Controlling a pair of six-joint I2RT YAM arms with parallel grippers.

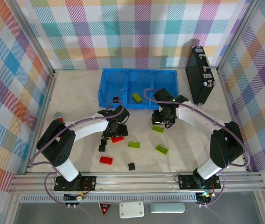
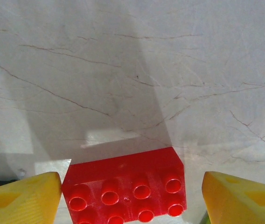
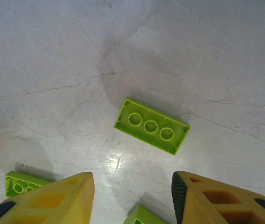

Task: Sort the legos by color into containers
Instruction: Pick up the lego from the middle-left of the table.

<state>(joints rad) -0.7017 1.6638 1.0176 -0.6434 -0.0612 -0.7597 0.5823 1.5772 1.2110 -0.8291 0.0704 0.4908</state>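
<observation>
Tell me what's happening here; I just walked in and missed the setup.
Lego bricks are being sorted by colour into a blue three-compartment tray. One lime-green brick lies in its middle compartment. The open left gripper straddles a red brick on the table; the open right gripper hovers over another lime-green brick.

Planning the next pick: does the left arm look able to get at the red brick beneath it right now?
Probably yes. The left gripper hangs open over the red brick, one finger on each side, with nothing lying on top of it.
</observation>
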